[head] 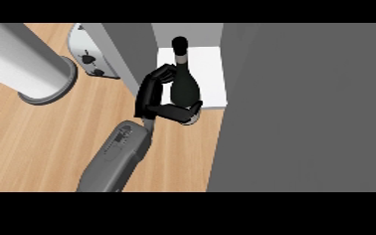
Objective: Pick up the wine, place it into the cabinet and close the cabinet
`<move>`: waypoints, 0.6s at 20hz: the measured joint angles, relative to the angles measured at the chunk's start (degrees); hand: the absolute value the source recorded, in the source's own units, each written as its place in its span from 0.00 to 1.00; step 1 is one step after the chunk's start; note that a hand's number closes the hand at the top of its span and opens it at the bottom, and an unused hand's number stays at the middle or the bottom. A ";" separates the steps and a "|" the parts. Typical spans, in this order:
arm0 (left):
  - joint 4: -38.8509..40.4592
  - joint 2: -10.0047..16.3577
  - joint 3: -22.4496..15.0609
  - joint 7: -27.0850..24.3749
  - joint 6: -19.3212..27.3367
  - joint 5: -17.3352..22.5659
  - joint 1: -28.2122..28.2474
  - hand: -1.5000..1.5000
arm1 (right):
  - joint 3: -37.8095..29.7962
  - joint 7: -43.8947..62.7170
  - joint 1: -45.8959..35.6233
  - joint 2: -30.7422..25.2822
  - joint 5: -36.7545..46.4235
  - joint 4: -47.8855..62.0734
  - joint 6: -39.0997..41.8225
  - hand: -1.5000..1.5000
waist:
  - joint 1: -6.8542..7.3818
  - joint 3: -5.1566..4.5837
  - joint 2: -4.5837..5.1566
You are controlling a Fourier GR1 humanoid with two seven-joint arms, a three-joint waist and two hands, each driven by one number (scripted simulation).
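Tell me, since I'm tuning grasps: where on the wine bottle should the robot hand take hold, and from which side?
Probably the wine bottle's wide body, from the view's left, as the left robot hand curls round it. The neck is thin, and the grey door stands close on the right.

1 head view looks steeply down, close over the cabinet [58, 144]

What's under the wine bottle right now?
The white cabinet shelf lies under the wine bottle. The left hand hides part of its base, so contact is unseen.
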 measured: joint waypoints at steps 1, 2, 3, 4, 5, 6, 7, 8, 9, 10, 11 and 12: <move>1.00 0.00 -0.96 -0.64 0.81 1.03 -0.48 1.00 | 0.28 -0.13 0.08 0.33 -0.07 0.06 0.01 0.00 | -0.02 0.00 0.01; 2.45 0.00 -1.04 -0.92 1.06 1.96 -1.73 1.00 | 0.28 -0.30 0.08 0.46 -0.14 0.10 0.13 0.00 | -0.04 -0.01 0.04; 4.10 0.00 -0.32 -1.40 0.64 2.40 -2.90 1.00 | -0.05 -0.73 0.43 0.35 -0.26 0.08 0.40 0.00 | -0.13 -0.01 0.07; 5.82 -0.01 0.03 -1.87 0.56 3.04 -4.25 1.00 | -0.41 -0.60 0.33 0.40 -0.36 0.09 0.49 0.00 | -0.17 -0.02 0.12; 6.96 -0.01 -0.10 -2.09 0.82 3.97 -5.23 1.00 | -0.45 -0.61 0.42 0.52 -0.42 0.06 0.42 0.00 | -0.28 -0.02 0.12; 8.47 0.00 -0.30 -3.05 0.99 4.96 -5.93 1.00 | 0.00 -0.73 0.64 0.68 -0.45 0.06 0.37 0.00 | -0.46 -0.03 0.14; 9.76 -0.01 -0.76 -3.22 1.64 5.96 -7.23 1.00 | 0.07 -0.52 0.35 0.73 -0.50 0.04 0.44 0.00 | -0.64 -0.05 0.18; 11.25 -0.01 -1.26 -3.59 2.20 7.09 -8.69 1.00 | 0.57 -0.99 0.24 1.25 -0.57 0.22 0.59 0.00 | -0.74 -0.04 0.23; 13.01 -0.01 -0.85 -3.77 2.02 7.47 -9.94 1.00 | 0.65 -1.29 0.55 1.33 -0.62 0.25 0.63 0.00 | -0.73 -0.04 0.23; 14.40 -0.01 -0.75 -3.63 2.25 8.07 -11.36 1.00 | 0.63 -1.34 0.63 1.24 -0.67 0.20 0.73 0.00 | -0.86 -0.04 0.25; 15.78 -0.01 -1.21 -3.94 2.60 8.75 -12.43 1.00 | 0.55 -1.50 0.54 1.58 -0.75 0.26 0.71 0.00 | -0.95 -0.04 0.28; 17.38 -0.01 -0.91 -4.05 2.61 8.93 -13.76 1.00 | 0.43 -1.68 0.56 1.66 -0.83 0.28 0.88 0.00 | -0.93 -0.03 0.31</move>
